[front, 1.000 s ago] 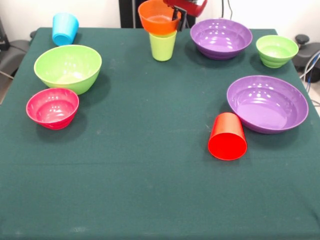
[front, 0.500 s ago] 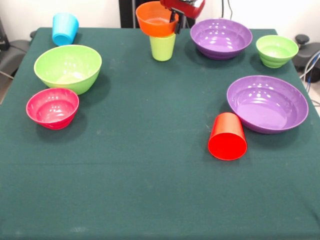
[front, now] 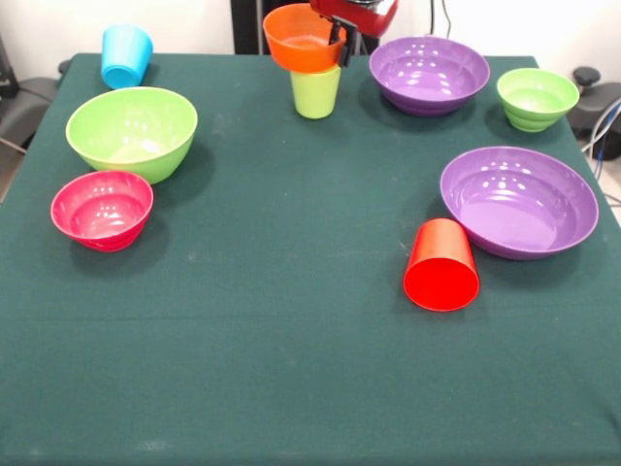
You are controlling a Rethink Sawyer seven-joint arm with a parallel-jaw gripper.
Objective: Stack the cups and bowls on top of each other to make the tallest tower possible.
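Note:
An orange bowl (front: 303, 39) sits on or just above the mouth of an upright lime green cup (front: 316, 92) at the table's far middle. My gripper (front: 342, 41) comes in from the top edge and is shut on the bowl's right rim. A red cup (front: 441, 264) lies on its side, mouth toward the camera. The sky blue cup (front: 126, 56) is at the far left corner. Other bowls stand apart: large lime green (front: 131, 131), pink (front: 101, 209), two purple (front: 429, 74) (front: 518, 200), small green (front: 537, 98).
The green table cloth (front: 291, 340) covers the whole table. Cables and dark equipment (front: 602, 107) lie past the right edge.
The orange bowl and my gripper have shifted slightly left and a little lower over the lime green cup. Everything else stayed put.

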